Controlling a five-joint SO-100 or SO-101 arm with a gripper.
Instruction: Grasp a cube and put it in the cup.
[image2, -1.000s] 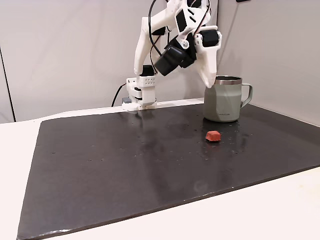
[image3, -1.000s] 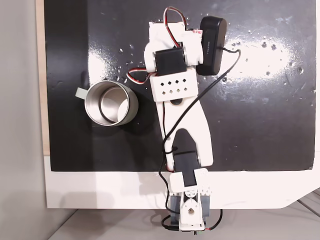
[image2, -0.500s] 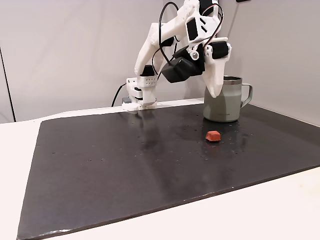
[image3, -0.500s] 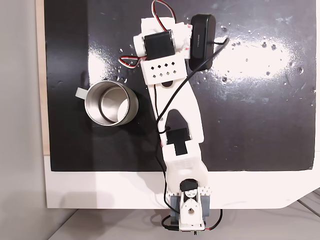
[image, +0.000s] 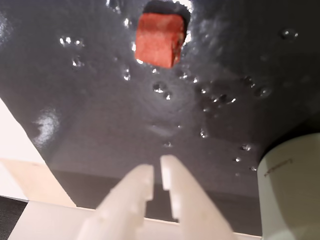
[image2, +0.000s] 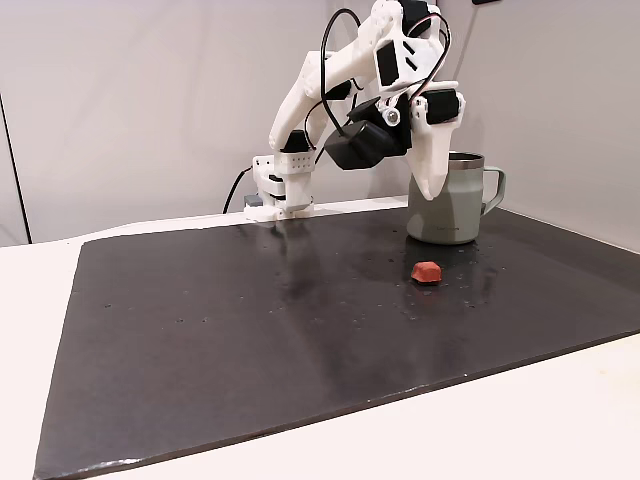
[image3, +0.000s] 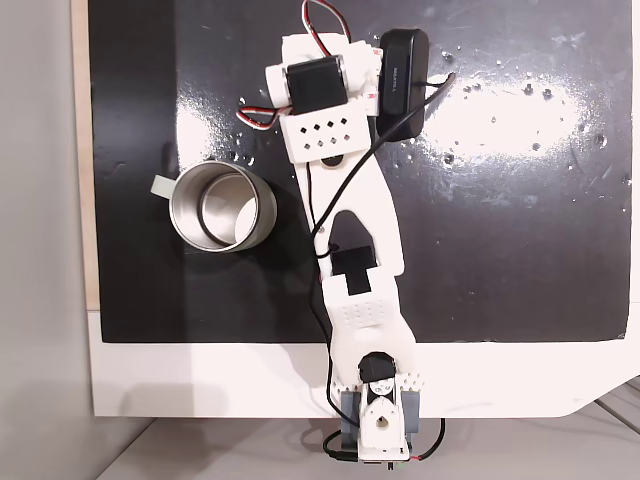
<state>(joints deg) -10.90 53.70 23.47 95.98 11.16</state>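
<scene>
the dark mat (image2: 250, 320) is covering the desk (image2: 560, 420); the cup (image2: 447, 198) is standing at its far side. the claw (image2: 436, 187) is hanging nearly pressed together above the cube (image2: 426, 271), which is lying apart from the cup.

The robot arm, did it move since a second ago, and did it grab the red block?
Yes, it moved. In the side fixed view the hand dipped a little lower over the mat beside the cup. It grabbed nothing: the fingers are nearly closed with nothing between them. The cube stayed on the black mat, and the cup did not move.
</scene>
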